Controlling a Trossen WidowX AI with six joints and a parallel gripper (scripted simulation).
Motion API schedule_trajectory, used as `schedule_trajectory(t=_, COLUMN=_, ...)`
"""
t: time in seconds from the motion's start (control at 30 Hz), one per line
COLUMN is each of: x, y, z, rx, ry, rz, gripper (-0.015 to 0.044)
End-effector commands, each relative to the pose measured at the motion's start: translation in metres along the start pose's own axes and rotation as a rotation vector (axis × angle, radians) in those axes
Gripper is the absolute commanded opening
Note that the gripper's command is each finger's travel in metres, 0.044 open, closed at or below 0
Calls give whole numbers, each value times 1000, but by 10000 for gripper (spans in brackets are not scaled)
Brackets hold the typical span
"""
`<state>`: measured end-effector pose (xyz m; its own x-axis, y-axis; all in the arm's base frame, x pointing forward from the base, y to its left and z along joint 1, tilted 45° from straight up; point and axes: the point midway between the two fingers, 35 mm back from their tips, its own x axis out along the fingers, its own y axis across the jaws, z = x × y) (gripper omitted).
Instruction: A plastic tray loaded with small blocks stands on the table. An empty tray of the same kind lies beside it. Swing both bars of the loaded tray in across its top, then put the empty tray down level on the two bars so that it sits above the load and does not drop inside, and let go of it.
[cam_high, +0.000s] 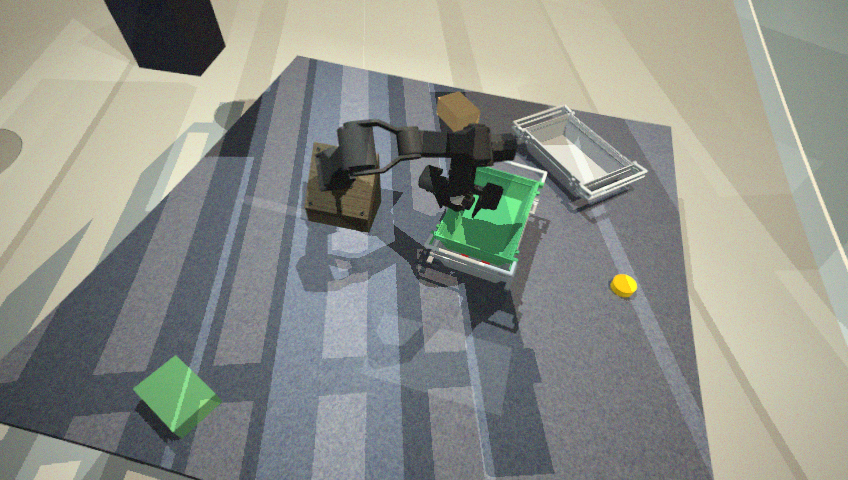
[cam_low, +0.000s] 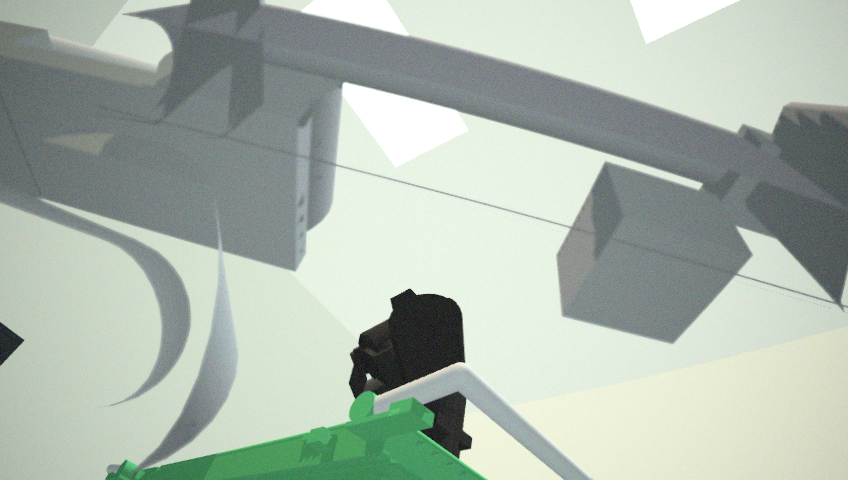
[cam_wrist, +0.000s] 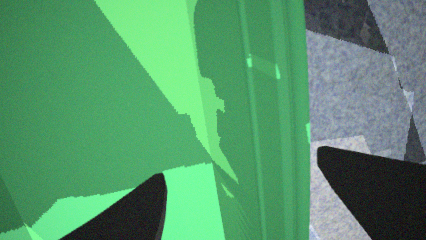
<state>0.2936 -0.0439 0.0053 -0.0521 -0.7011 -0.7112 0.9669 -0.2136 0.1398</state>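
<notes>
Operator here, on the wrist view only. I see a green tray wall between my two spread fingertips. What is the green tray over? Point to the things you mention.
Observer: The top view shows the green tray (cam_high: 493, 237) (cam_low: 267, 460) (cam_wrist: 100, 125) over a pale grey tray (cam_high: 482, 268) (cam_low: 517, 413), whose near end sticks out past it.

Operator: Any of the load in sight there?

Observer: Yes, small red patches (cam_high: 467, 256) show between the green tray's near end and that pale rim. I can't tell whether the green tray sits level on both bars.
</notes>
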Motion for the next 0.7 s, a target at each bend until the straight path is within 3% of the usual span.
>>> schedule_trajectory(t=0.0, x=0, y=-1, z=0, rx=-7, ry=3, rz=-3, gripper=440)
schedule_trajectory(t=0.3, x=-6, y=1, z=-1, rx=-1, ry=2, rz=0, gripper=440)
schedule_trajectory(t=0.67, x=-73, y=5, z=-3, rx=-6, ry=10, rz=-3, gripper=440)
